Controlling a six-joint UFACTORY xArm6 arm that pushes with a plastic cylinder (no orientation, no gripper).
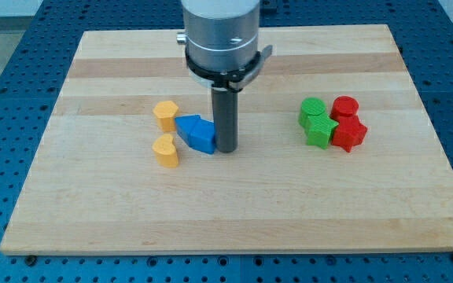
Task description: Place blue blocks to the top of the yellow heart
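Note:
A yellow heart [165, 151] lies left of the board's middle. A yellow hexagon-like block [165, 115] sits just above it. Two blue blocks touch each other right of the yellow pair: one [189, 126] nearer the top, one [203, 138] lower and to the right. My tip [226, 148] stands right against the right side of the lower blue block. The blue blocks lie to the right of and slightly above the heart.
A cluster of two green blocks [316, 122] and two red blocks [346, 122] sits on the view's right. The wooden board [116, 212] lies on a blue perforated table. The arm's grey body hangs over the board's top middle.

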